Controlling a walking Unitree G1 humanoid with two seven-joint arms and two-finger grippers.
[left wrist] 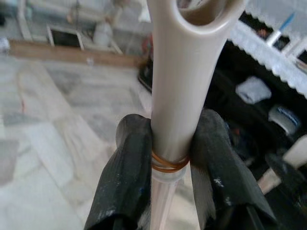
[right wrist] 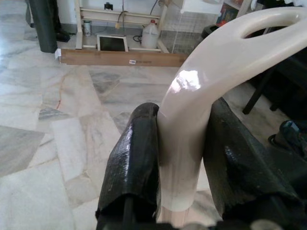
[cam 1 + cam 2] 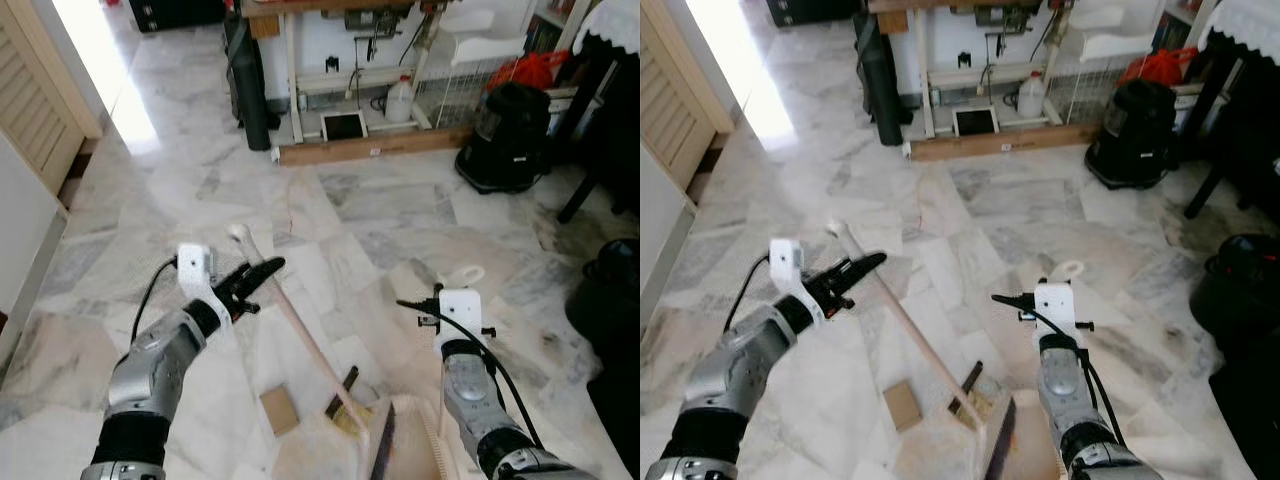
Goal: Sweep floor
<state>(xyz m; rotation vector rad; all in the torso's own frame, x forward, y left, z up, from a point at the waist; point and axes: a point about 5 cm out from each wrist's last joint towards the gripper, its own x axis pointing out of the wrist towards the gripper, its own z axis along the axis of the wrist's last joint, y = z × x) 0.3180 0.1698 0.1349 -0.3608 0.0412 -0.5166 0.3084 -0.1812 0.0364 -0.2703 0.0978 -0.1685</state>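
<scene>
The left hand (image 3: 262, 274) pinches the cream broom handle (image 1: 184, 91) just below its looped top; an orange rubber band circles the handle between the fingers (image 1: 127, 177). The broom (image 3: 300, 325) slants down to its bristles (image 3: 348, 412) on the marble floor (image 3: 400, 215), beside the dustpan (image 3: 405, 440). The right hand (image 2: 180, 158) clamps the dustpan handle (image 2: 206, 81). A cardboard scrap (image 3: 279, 410) lies near the bristles. No writing is readable.

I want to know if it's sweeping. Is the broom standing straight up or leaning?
Leaning. The broom slants from the left end effector down to its bristles on the floor beside the dustpan.
</scene>
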